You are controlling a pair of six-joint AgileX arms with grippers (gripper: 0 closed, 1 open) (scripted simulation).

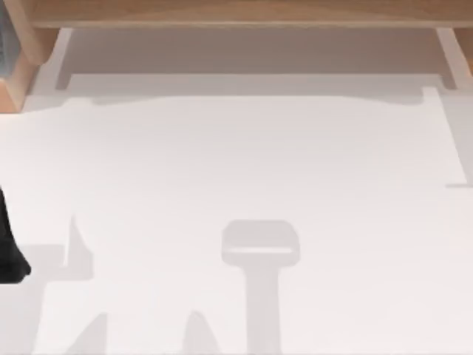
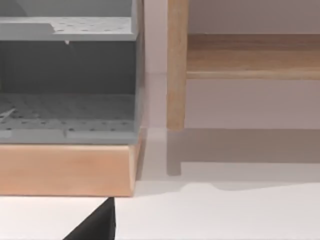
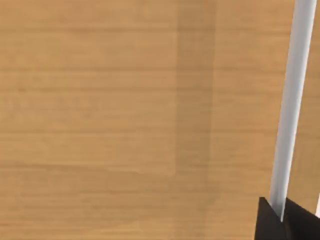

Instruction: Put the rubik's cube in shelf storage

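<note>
Shelf storage (image 1: 244, 13): light-brown wooden unit along the far edge of the table, its long flat board running from the left side to the right, with pale side supports coming down at each end.
Table (image 1: 244, 163): white surface in front of the shelf storage, crossed by soft grey shadows.
Left arm (image 1: 9, 244): dark shape at the left edge of the top view, low over the table and well short of the shelf storage.
Left gripper (image 2: 97, 225): one dark pointed tip in the left wrist view, above the white table; the state of the jaws cannot be told.
Ahead of the left jaws: a grey rack (image 2: 67, 75) with perforated trays on a wooden base, and just beside it an upright wooden post of the shelf storage (image 2: 176, 65) with a horizontal board behind.
Right gripper (image 3: 285, 222): dark corner in the right wrist view, close against a broad wood-grain surface of the shelf storage (image 3: 110, 100); a pale strip (image 3: 292, 100) runs from the dark part across the wood; whether the jaws are released or clenched cannot be told.
Rubik's cube: position cannot be told.
</note>
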